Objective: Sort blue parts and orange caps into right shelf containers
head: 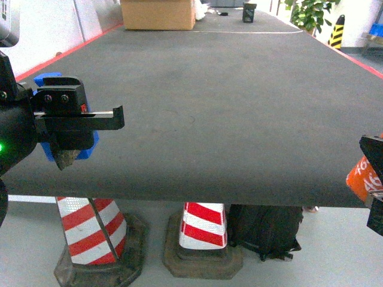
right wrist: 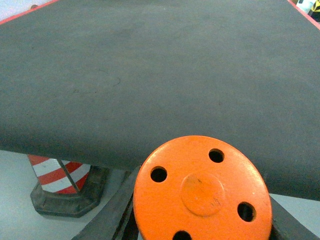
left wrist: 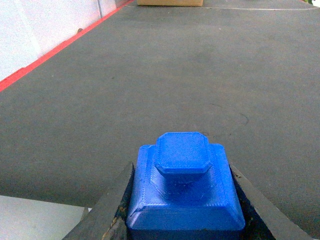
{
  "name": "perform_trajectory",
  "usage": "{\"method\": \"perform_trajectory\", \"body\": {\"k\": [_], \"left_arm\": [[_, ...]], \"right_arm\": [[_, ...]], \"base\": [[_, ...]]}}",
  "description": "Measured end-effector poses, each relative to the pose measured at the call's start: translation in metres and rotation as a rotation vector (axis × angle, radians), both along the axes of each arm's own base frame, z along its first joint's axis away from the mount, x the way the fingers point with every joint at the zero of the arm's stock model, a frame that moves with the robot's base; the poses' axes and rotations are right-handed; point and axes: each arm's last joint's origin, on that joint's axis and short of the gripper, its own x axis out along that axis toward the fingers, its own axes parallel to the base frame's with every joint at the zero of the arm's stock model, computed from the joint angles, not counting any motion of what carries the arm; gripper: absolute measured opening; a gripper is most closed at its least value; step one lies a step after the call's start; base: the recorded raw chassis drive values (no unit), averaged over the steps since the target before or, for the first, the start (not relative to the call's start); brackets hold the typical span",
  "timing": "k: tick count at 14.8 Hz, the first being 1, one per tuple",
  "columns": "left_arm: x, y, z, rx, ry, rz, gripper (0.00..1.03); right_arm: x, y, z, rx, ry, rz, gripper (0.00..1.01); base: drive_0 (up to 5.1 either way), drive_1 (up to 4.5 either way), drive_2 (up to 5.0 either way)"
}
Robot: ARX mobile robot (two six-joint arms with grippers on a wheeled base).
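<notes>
The left gripper (left wrist: 182, 220) is pinching a blue part (left wrist: 184, 192) near the front-left corner of the dark table (head: 227, 107), and the right gripper (right wrist: 202, 220) is clamping an orange cap (right wrist: 202, 192) past the front-right edge. No shelf container is showing, so either piece could be slipping loose in transit and dropping to the floor. The part's raised boss and the cap's holed face are pointing toward their wrist cameras, axes along the fingers.

The worktop (head: 227, 107) is dark grey with a red edge. The blue part (left wrist: 185, 192) is bright blue, the orange cap (right wrist: 202, 192) orange with dark holes — white print on its side. Traffic cones (head: 90, 230) — red-and-white stripes.
</notes>
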Motion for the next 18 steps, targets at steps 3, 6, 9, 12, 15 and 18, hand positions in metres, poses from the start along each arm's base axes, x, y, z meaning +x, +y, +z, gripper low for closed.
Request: {"method": "perform_trajectory", "body": {"k": [3, 6, 9, 12, 15, 18], "left_arm": [[0.0001, 0.0004, -0.0005, 0.002, 0.004, 0.002, 0.40], [0.0013, 0.0032, -0.0003, 0.002, 0.001, 0.019, 0.40], [0.0006, 0.0014, -0.0005, 0.002, 0.004, 0.007, 0.40], [0.0006, 0.0015, -0.0004, 0.001, 0.002, 0.007, 0.40], [0.0007, 0.0014, -0.0004, 0.002, 0.003, 0.007, 0.40], [0.0007, 0.0014, -0.0003, 0.001, 0.002, 0.006, 0.40]], "right_arm": [[0.0002, 0.0000, -0.0009, -0.003, 0.006, -0.001, 0.44], [-0.0002, 0.0012, -0.0008, -0.001, 0.004, 0.007, 0.44], [-0.0003, 0.0012, -0.0011, -0.002, 0.006, 0.008, 0.44], [-0.0003, 0.0012, -0.0008, -0.002, 0.005, 0.006, 0.44], [-0.0002, 0.0011, -0.0009, 0.000, 0.005, 0.004, 0.44], [-0.0002, 0.0011, -0.0007, 0.002, 0.004, 0.003, 0.44]], "base": [[0.0, 0.00, 0.0], [4.5, -4.01, -0.9], [4.6, -3.96, -1.0], [4.7, -3.86, -0.9], [4.7, -3.81, -0.8], [4.7, -3.83, -0.9]]}}
